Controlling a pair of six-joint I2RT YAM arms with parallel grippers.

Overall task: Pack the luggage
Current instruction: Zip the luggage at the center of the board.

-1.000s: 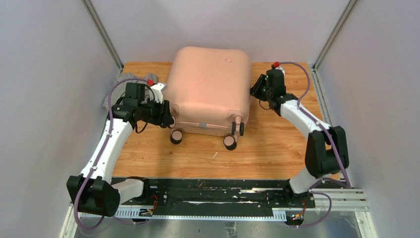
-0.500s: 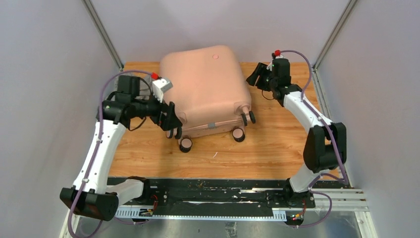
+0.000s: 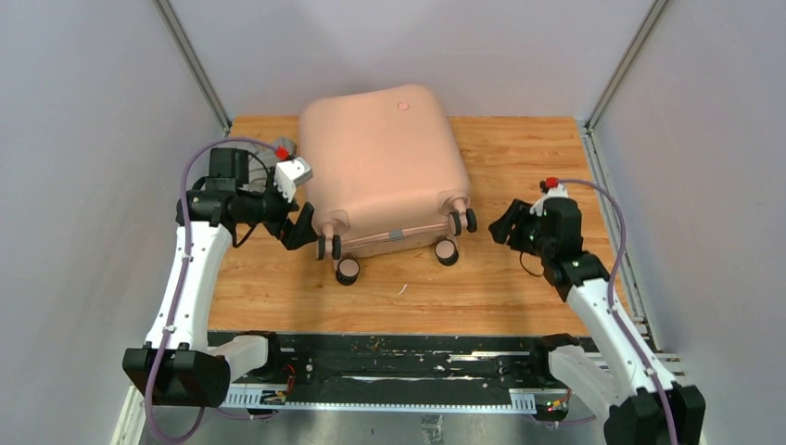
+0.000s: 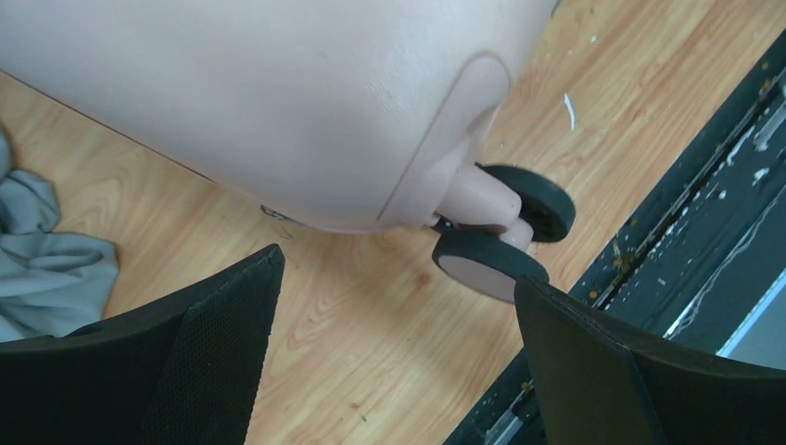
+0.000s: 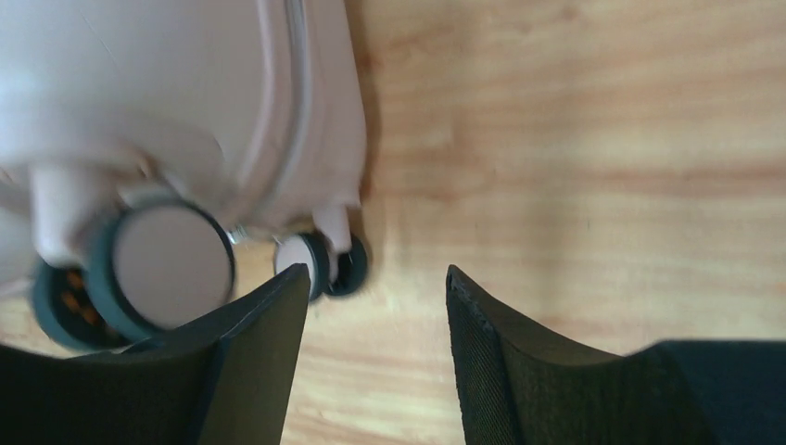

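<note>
The luggage (image 3: 380, 158), a pale pink hard-shell suitcase, lies shut on the wooden table, slightly turned, its black wheels (image 3: 348, 271) toward the arms. My left gripper (image 3: 301, 227) is open at the suitcase's near-left corner, beside the wheels and apart from the shell. In the left wrist view the shell (image 4: 278, 93) and two wheels (image 4: 491, 264) lie past the wide-open left gripper (image 4: 399, 272), bare wood between its fingers. My right gripper (image 3: 505, 225) is open just right of the near-right wheels. In the right wrist view the right gripper (image 5: 376, 273) holds nothing, and a wheel (image 5: 171, 269) is at its left finger.
A grey cloth (image 4: 46, 269) lies on the table to the left of the suitcase, behind my left arm. Grey walls close in the table on three sides. A black rail (image 3: 399, 366) runs along the near edge.
The suitcase shifted and turned its wheel end rightward, then stayed put. Both grippers opened. My left gripper drew back a little. My right arm swung from the far right side to the near-right wheels.
</note>
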